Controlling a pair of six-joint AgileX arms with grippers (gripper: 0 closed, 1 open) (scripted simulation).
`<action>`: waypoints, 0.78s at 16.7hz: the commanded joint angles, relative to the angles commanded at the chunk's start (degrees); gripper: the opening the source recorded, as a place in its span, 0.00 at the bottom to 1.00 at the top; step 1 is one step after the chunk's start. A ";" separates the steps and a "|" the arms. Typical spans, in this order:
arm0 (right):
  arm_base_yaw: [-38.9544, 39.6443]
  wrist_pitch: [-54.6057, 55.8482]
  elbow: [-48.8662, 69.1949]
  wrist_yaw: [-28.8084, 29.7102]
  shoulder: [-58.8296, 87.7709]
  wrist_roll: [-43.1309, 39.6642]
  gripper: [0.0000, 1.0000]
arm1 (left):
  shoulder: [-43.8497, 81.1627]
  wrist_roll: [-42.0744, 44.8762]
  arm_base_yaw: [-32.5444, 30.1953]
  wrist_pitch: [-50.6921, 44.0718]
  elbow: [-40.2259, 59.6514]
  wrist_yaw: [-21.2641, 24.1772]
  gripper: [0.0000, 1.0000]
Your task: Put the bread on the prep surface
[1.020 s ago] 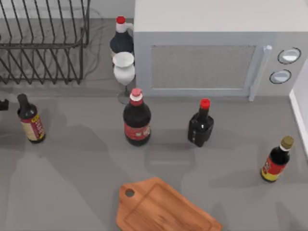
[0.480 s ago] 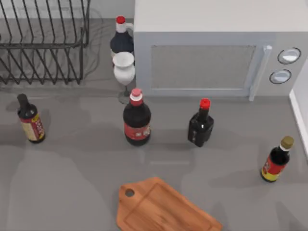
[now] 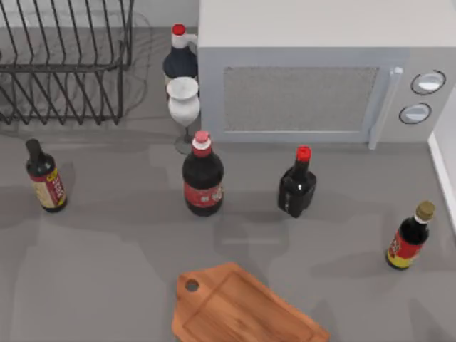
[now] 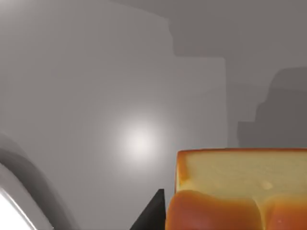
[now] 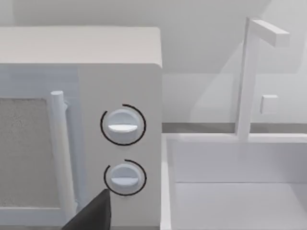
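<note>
Bread (image 4: 240, 191): a golden loaf with a pale cut face is seen close up in the left wrist view, over grey table.
Left gripper: one dark finger tip (image 4: 152, 213) is seen just beside the loaf; the loaf appears to be held, though whether the jaws are clamped on it cannot be told.
Board (image 3: 239, 306): laid flat at the table's near edge in the top view, angled, handle tab to the left, nothing on it.
Bottles: a round one (image 3: 202, 178) and a square red-capped one (image 3: 297, 185) are stood behind the board; one more (image 3: 45, 178) at far left, another (image 3: 408, 239) at far right.
Back row: a wire rack (image 3: 68, 64) at left, a glass (image 3: 184, 103) and a jug (image 3: 179, 60) beside the microwave (image 3: 313, 71).
Right gripper: one dark finger tip (image 5: 93, 215) is seen before the microwave's dials (image 5: 122, 125), a white sink (image 5: 235, 182) beside it; jaw state cannot be told.
</note>
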 joint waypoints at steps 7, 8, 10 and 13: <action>0.00 0.00 0.00 0.00 0.00 0.00 1.00 | -4.24 9.04 -4.30 0.66 1.01 0.66 0.00; 0.00 0.00 0.00 0.00 0.00 0.00 1.00 | -5.61 12.62 -6.20 0.89 1.17 0.91 0.00; 0.00 0.00 0.00 0.00 0.00 0.00 1.00 | -8.30 21.27 -11.04 1.41 1.12 1.48 0.00; 0.00 0.00 0.00 0.00 0.00 0.00 1.00 | -11.75 36.83 -20.46 2.30 -0.07 2.42 0.00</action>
